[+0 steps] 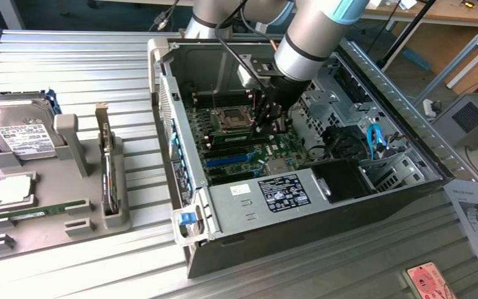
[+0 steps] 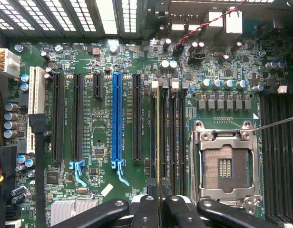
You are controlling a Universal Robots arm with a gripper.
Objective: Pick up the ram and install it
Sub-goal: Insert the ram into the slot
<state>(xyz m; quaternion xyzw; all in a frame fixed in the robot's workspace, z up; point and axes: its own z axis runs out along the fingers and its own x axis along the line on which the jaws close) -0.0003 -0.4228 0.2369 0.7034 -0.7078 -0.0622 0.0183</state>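
In the exterior view the gripper (image 1: 266, 118) reaches into the open computer case (image 1: 248, 212), low over the motherboard (image 1: 248, 152), so the installing step looks to be in hand. In the wrist view its fingers (image 2: 146, 209) are clamped on the ram (image 2: 158, 133), seen edge-on along one of the memory slots (image 2: 171, 137). Seating it probably calls for holding that line and pressing straight.

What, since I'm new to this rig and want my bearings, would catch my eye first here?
The robot arm reaches down into the open computer case in the middle of the exterior view. Its fingers are shut on the ram, held edge-on in line with the memory slots beside the empty processor socket. On the exterior view's left, a grey tray holds a hard drive.
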